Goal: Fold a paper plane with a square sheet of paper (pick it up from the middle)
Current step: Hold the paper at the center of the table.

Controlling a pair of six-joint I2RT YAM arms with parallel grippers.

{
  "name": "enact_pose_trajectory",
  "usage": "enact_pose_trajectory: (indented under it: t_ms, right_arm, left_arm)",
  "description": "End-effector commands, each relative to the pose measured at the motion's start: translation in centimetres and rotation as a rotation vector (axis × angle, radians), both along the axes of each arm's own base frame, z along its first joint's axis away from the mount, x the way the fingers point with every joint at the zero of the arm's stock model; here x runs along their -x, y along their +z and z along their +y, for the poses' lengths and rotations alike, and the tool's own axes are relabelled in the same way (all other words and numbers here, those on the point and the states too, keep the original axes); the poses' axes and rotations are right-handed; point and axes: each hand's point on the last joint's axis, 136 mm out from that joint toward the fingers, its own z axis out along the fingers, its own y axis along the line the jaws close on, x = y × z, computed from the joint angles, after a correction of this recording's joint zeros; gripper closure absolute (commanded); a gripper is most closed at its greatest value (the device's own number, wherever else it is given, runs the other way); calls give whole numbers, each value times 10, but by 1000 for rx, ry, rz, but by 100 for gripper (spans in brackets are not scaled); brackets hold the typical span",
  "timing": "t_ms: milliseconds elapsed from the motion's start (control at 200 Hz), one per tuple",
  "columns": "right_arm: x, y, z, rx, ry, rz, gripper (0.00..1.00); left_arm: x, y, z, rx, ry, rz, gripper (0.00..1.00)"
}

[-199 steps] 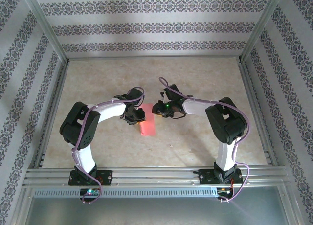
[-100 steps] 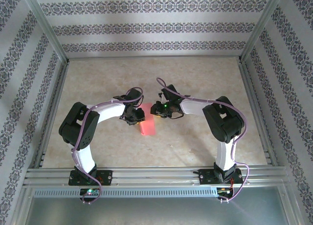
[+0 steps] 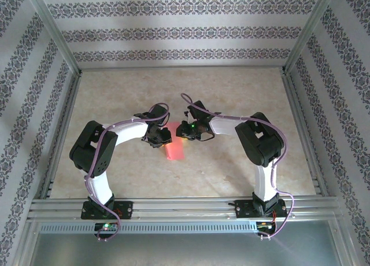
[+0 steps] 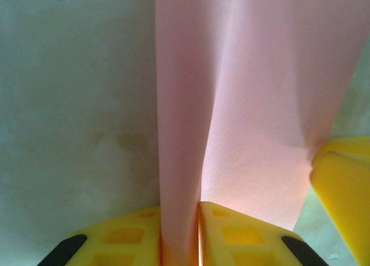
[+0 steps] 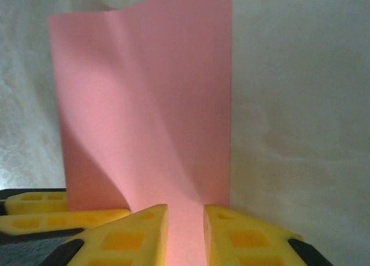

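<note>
1. Left end effector (image 4: 179, 211): we see its fingers nearly closed, pinching one edge of the square sheet of paper (image 3: 174, 151).
2. Right end effector (image 5: 185, 211): likewise almost closed, it grips another edge.
3. The bowed pink sheet spans both, over the middle of the bench (image 3: 231, 87).

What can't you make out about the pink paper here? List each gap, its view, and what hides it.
1. Left wrist view: the far edge of the pink paper, cut off by the picture's top; the left end effector grips a fold.
2. Right wrist view: whether the right end effector actually pinches the paper; the bottom edge cuts that off.
3. Top view: the middle of the paper's side edges, under both end effectors; folds too small.
</note>
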Motion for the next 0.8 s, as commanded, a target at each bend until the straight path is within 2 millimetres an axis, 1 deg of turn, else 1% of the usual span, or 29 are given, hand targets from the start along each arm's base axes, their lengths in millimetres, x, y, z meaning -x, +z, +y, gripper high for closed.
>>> enact_pose_trajectory:
  t_ms: [0,125,260,355,410,505,615,710,765,799]
  right_arm:
    - [4,-5,6,25,32,10,76]
    - [6,-13,2,70,36,29,76]
    - [8,-22,-1,103,38,50,76]
    - [10,-26,-2,113,40,62,76]
    - [11,-27,-3,115,39,65,76]
    - [11,-27,-3,114,40,66,76]
    - [11,-26,-2,108,41,66,76]
    - [9,-23,0,99,42,63,75]
    - [9,-21,2,90,44,61,75]
    - [9,-21,3,86,45,63,75]
  left_arm:
    - [5,-15,28,-102,44,28,78]
    - [5,-5,31,-118,42,12,75]
    - [3,7,39,-146,44,-8,65]
    - [0,13,40,-142,40,-26,58]
    - [-2,14,40,-146,32,-30,53]
    - [-6,11,39,-160,14,-25,47]
    - [-13,8,32,-140,-14,-28,45]
    - [-17,7,29,-134,-25,-35,44]
    - [-18,6,29,-136,-27,-33,45]
    - [-17,4,29,-139,-28,-28,47]
